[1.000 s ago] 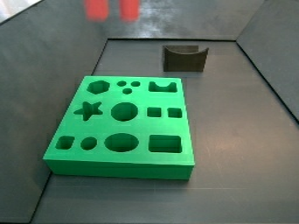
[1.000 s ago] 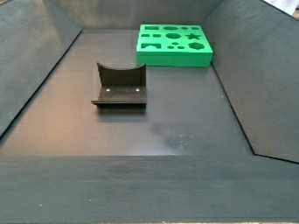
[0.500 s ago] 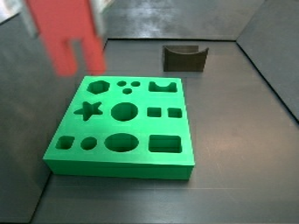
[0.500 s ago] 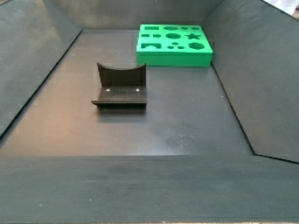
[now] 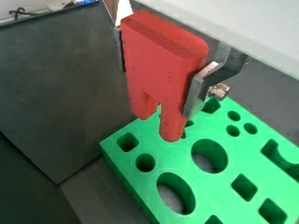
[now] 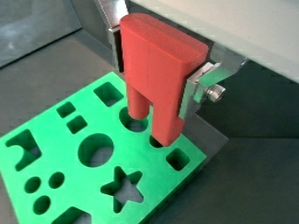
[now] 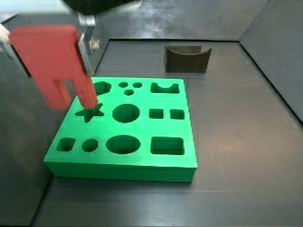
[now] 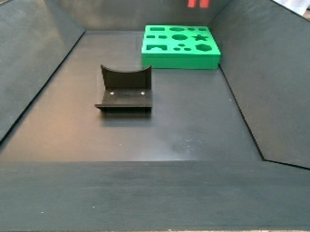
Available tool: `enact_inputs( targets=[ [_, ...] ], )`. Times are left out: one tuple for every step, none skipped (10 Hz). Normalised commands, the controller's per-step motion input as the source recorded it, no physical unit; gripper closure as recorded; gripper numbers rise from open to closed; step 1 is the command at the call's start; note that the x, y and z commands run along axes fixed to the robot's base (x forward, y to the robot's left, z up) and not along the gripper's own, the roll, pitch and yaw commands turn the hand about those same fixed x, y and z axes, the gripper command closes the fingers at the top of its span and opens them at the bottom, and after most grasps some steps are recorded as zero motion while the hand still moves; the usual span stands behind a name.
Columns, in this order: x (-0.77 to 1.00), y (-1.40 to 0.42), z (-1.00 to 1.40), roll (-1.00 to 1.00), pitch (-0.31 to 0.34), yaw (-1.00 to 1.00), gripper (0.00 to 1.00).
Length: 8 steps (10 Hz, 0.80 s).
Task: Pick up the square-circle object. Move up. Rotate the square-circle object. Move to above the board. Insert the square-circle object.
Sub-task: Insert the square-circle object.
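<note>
My gripper is shut on the red square-circle object, its silver fingers clamping the piece's flat sides. The piece hangs upright with its two prongs, one round and one square, pointing down at the green board. In both wrist views the prongs hover over holes near the board's edge; the gripper holds the square-circle object above the board. In a side view the square-circle object looms over the left side of the board. Only the piece's red tip shows above the board.
The dark fixture stands on the grey floor in front of the board, apart from it, and shows as the fixture behind the board. Sloping grey walls close in the floor on all sides.
The red piece has come down and nearer the board, from the top edge of the side view to over the board's left side. Its tip now shows in the other side view.
</note>
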Motion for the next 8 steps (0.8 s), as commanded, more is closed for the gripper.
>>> enact_inputs(
  targets=[
    [-0.05, -0.04, -0.93, 0.0, -0.043, 0.04, 1.0],
    [-0.07, -0.03, -0.89, -0.05, -0.114, 0.04, 1.0],
    [0.0, -0.07, -0.97, 0.0, -0.114, 0.0, 1.0],
    [0.11, -0.11, -1.0, 0.07, -0.006, 0.0, 1.0],
    [0.09, -0.11, -1.0, 0.12, 0.0, 0.0, 1.0],
    [0.0, -0.13, -1.0, 0.13, 0.0, 0.02, 1.0],
    [0.0, -0.2, -1.0, 0.06, -0.01, 0.01, 1.0],
    [0.01, -0.18, -1.0, 0.03, -0.004, 0.0, 1.0]
  ],
)
